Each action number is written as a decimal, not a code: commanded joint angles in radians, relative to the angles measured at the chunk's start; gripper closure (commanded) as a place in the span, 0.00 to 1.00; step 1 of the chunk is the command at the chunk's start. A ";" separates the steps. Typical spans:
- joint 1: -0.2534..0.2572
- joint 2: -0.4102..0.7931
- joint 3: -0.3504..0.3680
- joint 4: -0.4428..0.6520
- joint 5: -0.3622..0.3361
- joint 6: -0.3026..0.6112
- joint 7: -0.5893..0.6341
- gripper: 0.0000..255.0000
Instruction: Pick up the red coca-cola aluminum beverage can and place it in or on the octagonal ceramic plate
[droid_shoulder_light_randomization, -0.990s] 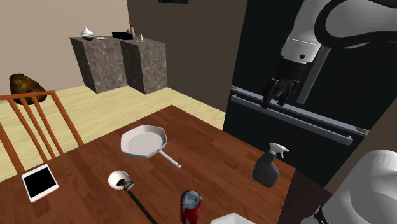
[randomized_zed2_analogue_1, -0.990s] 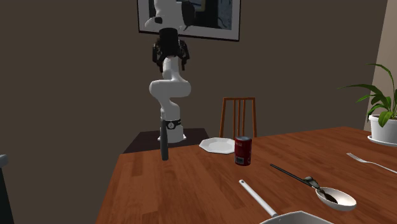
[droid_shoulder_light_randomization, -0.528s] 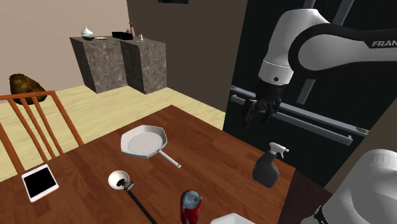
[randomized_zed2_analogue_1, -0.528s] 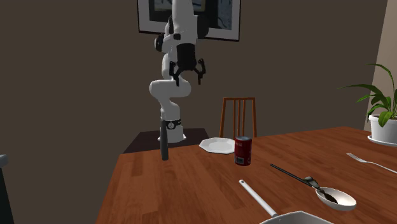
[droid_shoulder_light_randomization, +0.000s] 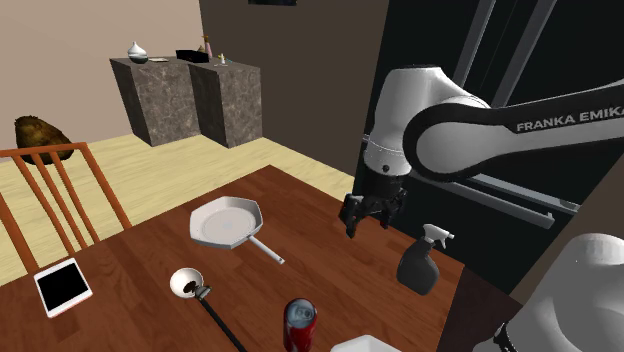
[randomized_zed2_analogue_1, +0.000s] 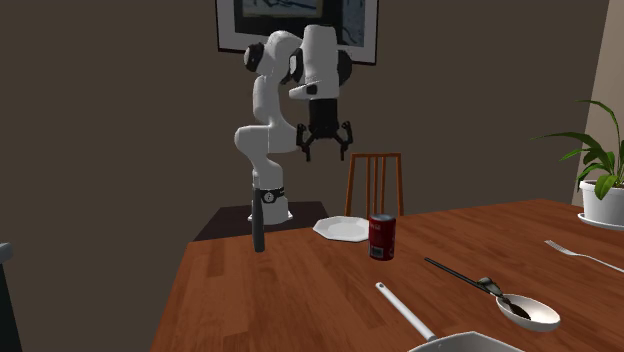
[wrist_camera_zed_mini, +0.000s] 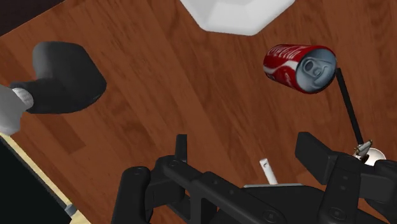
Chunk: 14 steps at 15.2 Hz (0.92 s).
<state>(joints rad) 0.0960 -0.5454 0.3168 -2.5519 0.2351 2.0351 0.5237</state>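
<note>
Across the shoulder view's left lie a white pan (droid_shoulder_light_randomization: 228, 222) and a ladle (droid_shoulder_light_randomization: 185, 283) — bystanders. Next, near the lower edge, the red can (droid_shoulder_light_randomization: 299, 325) stands upright on the table (droid_shoulder_light_randomization: 140, 250), the white plate (droid_shoulder_light_randomization: 362, 345) just beside it, so the carry looks short. Further right the gripper (droid_shoulder_light_randomization: 367, 218) hangs high, fingers spread wide and empty — well clear of the can, presumably to descend over it.

The white arm (droid_shoulder_light_randomization: 470, 130) stretches over the counter (droid_shoulder_light_randomization: 150, 250) and bends down at the wrist. The black hand (droid_shoulder_light_randomization: 366, 222) hangs well above the counter's wood and points down at it. Its two fingers (wrist_camera_zed_mini: 312, 147) stand apart, gripping nothing and touching nothing, with bare counter showing between them.
</note>
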 joint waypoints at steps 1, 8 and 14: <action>0.003 0.060 0.039 0.005 0.007 0.051 0.045 0.00; -0.002 0.317 0.180 0.069 -0.028 0.223 0.235 0.00; 0.002 0.584 0.257 0.175 -0.177 0.339 0.455 0.00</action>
<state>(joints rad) 0.0930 -0.0106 0.5617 -2.3986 0.0906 2.3552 0.9304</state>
